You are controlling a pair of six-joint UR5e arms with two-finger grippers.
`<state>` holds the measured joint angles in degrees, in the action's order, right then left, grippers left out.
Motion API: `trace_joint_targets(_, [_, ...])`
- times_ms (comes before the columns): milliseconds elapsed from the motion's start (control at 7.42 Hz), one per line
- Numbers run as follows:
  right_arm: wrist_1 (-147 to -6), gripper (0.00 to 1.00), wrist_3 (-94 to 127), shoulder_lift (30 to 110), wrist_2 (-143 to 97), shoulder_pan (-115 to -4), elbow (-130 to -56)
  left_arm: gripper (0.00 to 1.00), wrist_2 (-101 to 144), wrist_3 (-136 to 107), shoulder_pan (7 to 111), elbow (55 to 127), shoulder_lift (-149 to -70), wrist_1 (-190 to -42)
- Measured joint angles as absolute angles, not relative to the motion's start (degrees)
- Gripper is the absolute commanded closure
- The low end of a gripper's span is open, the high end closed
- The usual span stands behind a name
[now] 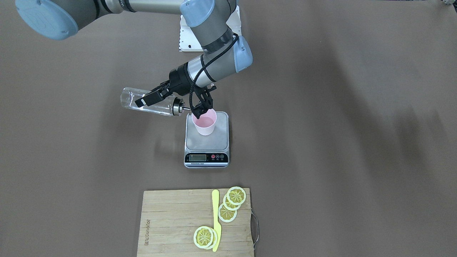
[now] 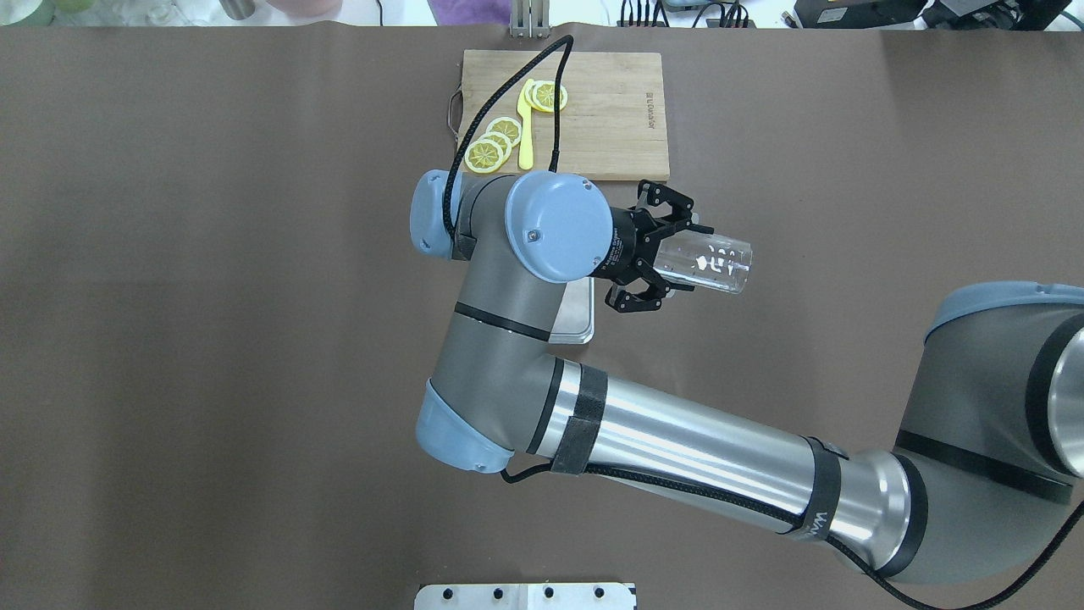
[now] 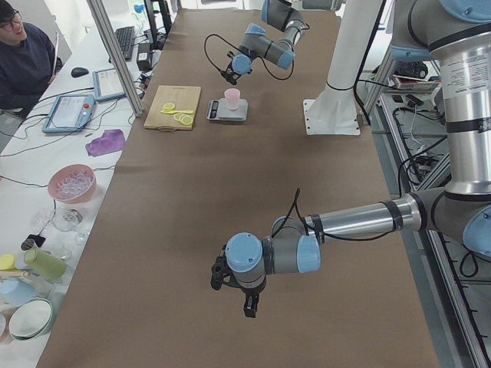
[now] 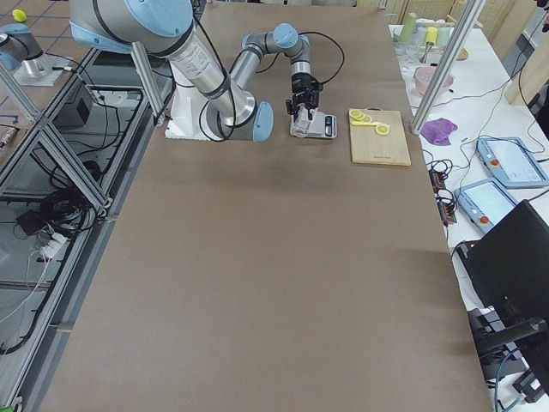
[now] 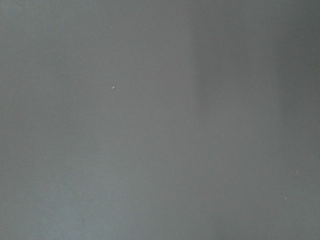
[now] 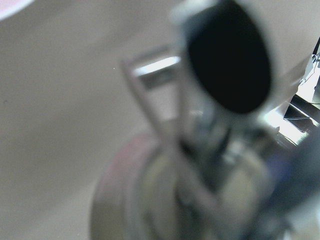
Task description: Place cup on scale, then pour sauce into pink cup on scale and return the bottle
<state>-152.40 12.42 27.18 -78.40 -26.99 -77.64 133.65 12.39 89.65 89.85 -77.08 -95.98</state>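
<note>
The pink cup (image 1: 204, 123) stands upright on the steel scale (image 1: 207, 142), toward its far edge. My right gripper (image 1: 157, 96) is shut on the clear glass bottle (image 1: 128, 98), which lies almost level in the air. Its metal spout (image 1: 180, 106) points at the cup's rim. From overhead the bottle (image 2: 716, 264) sticks out past the right gripper (image 2: 665, 254), and the arm hides the cup, leaving only a corner of the scale (image 2: 576, 326) showing. My left gripper (image 3: 234, 295) hovers low over bare table far from the scale; it is open.
A bamboo cutting board (image 1: 171, 221) with lemon slices (image 1: 232, 203) and a yellow knife (image 1: 216, 217) lies in front of the scale. A person (image 3: 23, 61) sits by a side table with bowls and tablets.
</note>
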Motion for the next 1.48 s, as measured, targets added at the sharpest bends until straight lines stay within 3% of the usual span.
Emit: trace_joint_targets(1482, [-153.98,1.00,15.93,23.03,-78.40,-25.64,-70.14,0.02,133.68,12.39,89.65,89.84,-77.08,-95.90])
